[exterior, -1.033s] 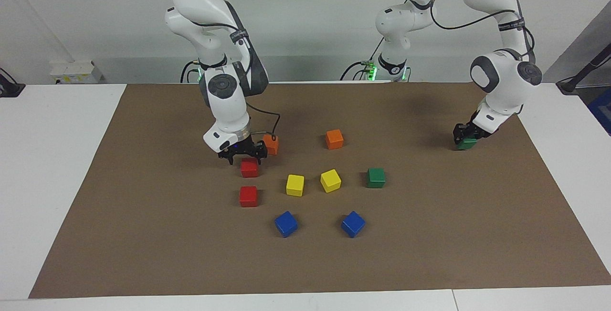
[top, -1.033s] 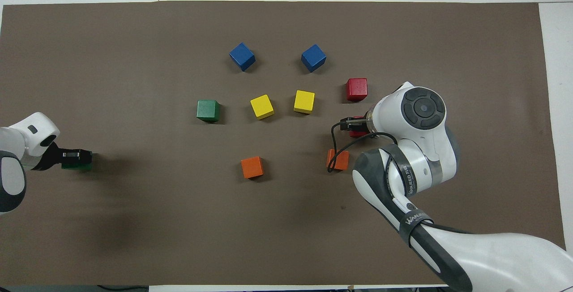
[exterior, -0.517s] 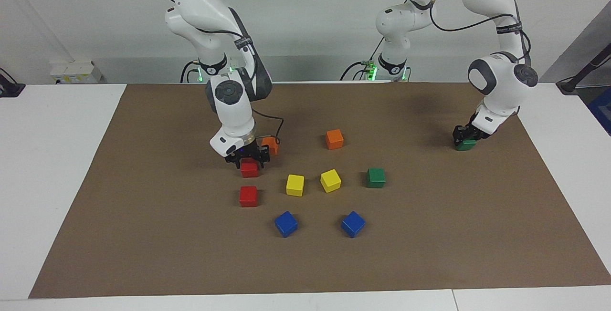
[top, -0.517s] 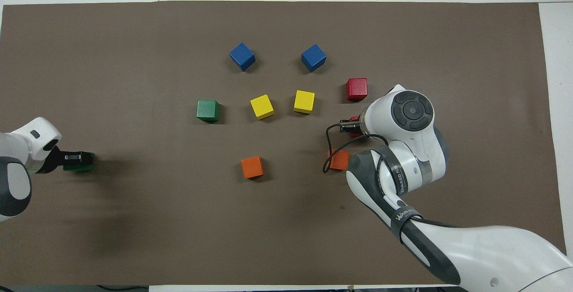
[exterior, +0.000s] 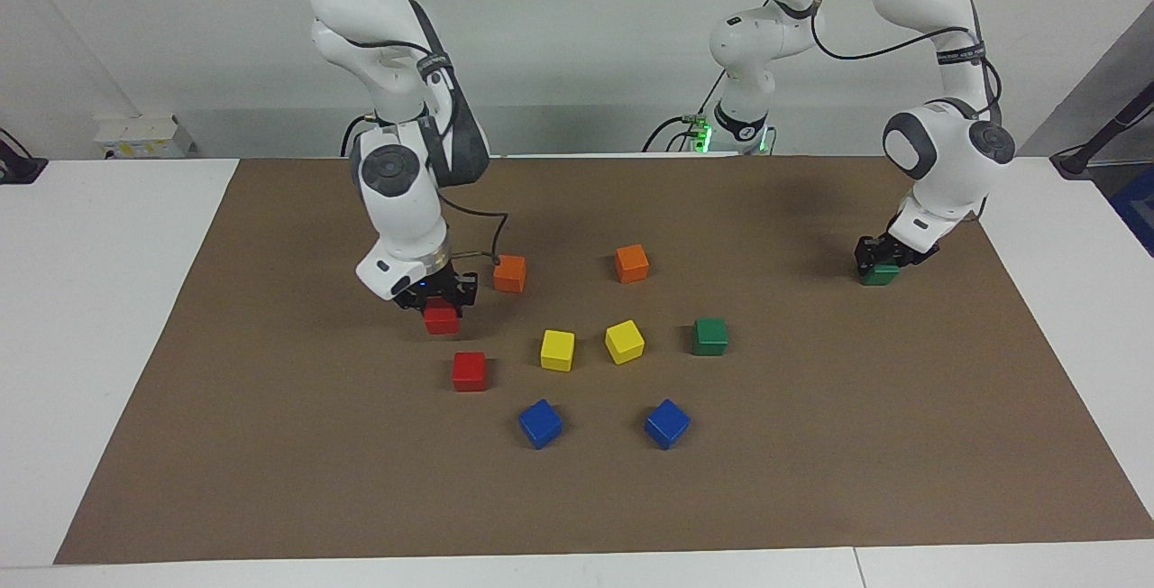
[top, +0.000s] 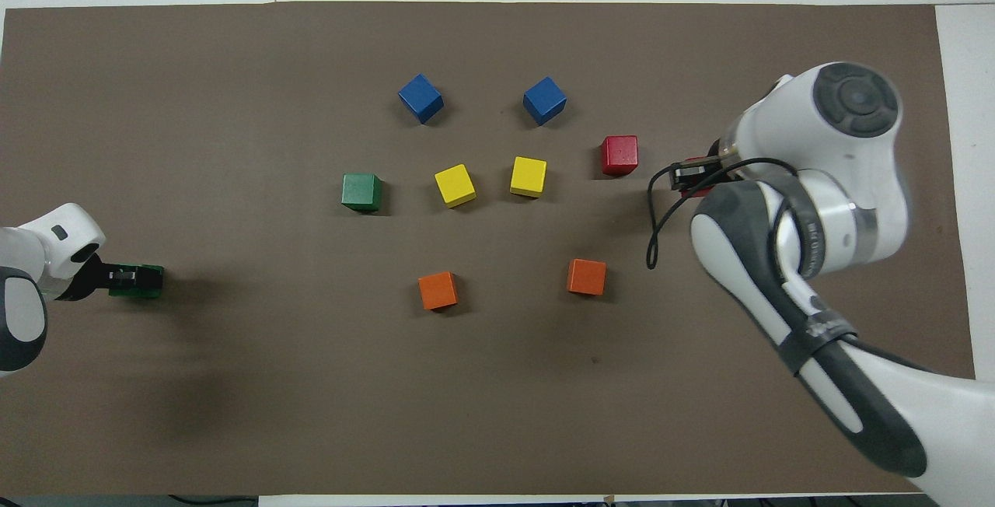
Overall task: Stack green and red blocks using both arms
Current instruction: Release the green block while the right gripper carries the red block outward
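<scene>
My right gripper point(exterior: 439, 293) is shut on a red block point(exterior: 442, 318) and holds it well above the mat, beside the second red block point(exterior: 469, 372) on the side toward the right arm's end. In the overhead view the right gripper point(top: 694, 176) covers most of the held block; the second red block point(top: 619, 155) lies free. My left gripper point(exterior: 882, 256) is down on a green block point(exterior: 881, 275) that rests on the mat at the left arm's end, its fingers around it; the overhead view shows the gripper point(top: 127, 280) and that block point(top: 146, 281). The second green block point(exterior: 709, 335) point(top: 361, 191) lies free mid-mat.
Two yellow blocks point(exterior: 557, 350) point(exterior: 624, 341) lie between the free red and green blocks. Two blue blocks point(exterior: 540, 423) point(exterior: 667, 423) lie farther from the robots, two orange blocks point(exterior: 509, 273) point(exterior: 631, 263) nearer. All lie on a brown mat point(exterior: 270, 444).
My right gripper came down on the red block, shut on it, lifted it and carried it toward the right arm's end. The left gripper settled onto the green block and stayed.
</scene>
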